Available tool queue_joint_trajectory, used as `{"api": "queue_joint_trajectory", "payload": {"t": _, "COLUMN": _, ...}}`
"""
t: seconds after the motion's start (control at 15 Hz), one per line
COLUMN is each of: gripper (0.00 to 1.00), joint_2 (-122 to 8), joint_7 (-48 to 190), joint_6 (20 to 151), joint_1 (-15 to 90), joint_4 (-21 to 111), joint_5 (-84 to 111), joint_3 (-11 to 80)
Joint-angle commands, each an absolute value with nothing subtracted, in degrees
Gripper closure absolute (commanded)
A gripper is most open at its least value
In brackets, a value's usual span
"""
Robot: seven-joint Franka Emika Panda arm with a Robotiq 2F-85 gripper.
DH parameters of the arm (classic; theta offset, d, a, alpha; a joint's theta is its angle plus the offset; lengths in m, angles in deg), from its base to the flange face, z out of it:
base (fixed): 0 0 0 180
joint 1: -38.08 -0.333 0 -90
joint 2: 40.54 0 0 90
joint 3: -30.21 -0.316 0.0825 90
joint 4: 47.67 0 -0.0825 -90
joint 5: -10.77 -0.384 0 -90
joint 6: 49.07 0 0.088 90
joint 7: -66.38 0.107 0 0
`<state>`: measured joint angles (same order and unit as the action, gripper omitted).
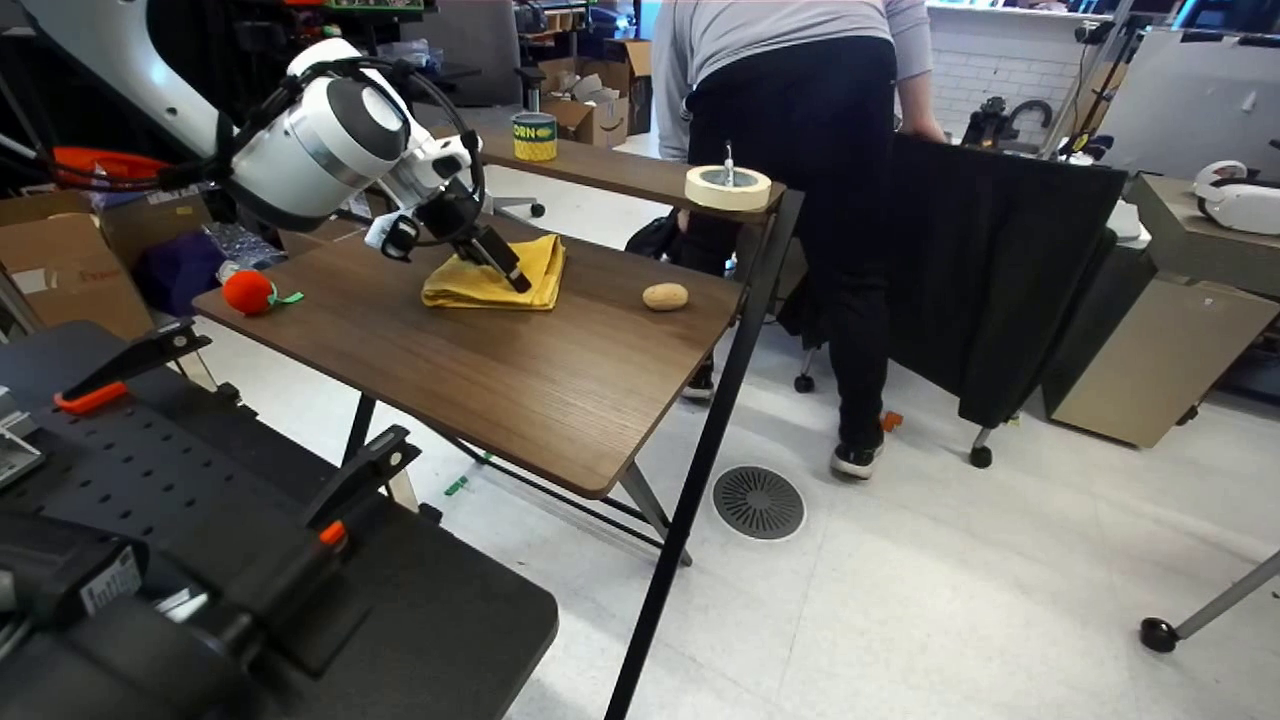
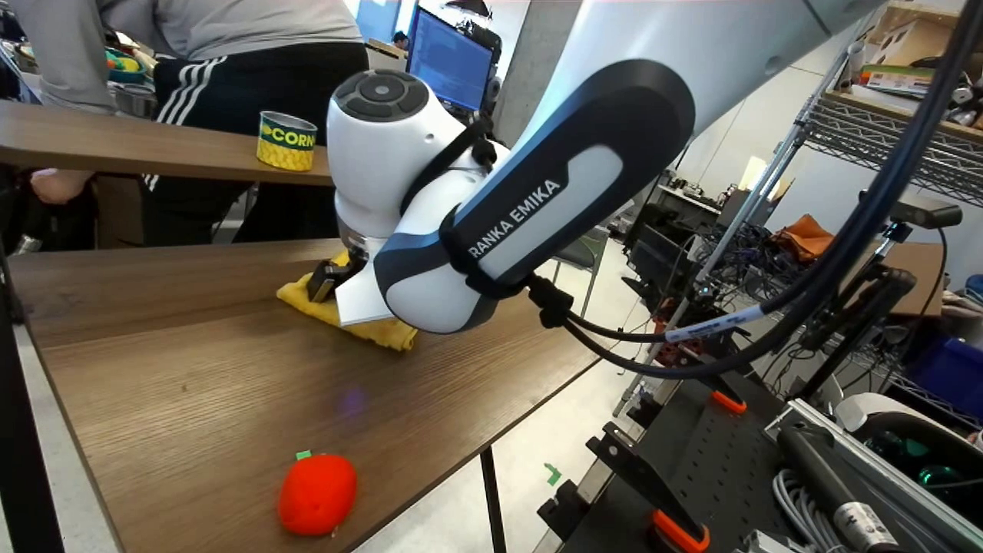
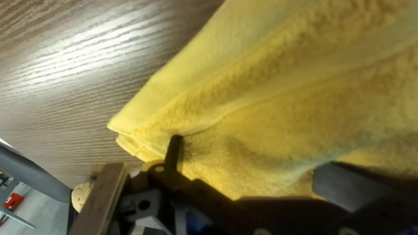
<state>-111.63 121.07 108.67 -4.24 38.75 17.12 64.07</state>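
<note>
Nearest in an exterior view, a round, red, tomato-like ball sits on the brown wood-grain counter. Farther back lies the folded yellow fabric cloth, the black end effector down at it — fingers spread wide, gripping nothing. Beyond — on the far brown shelf — stands a green-and-yellow corn can.

table: cloth between tomato and potato; shelf: can, tape
</note>
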Motion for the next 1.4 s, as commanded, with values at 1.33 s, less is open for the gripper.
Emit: {"api": "queue_joint_trajectory", "payload": {"t": 1.33, "gripper": 0.00, "joint_2": -106.6, "joint_7": 124.4, "joint_6": 106.8, "joint_1": 6.5, "joint_4": 52.1, "joint_5": 30.3, "joint_3": 65.1}}
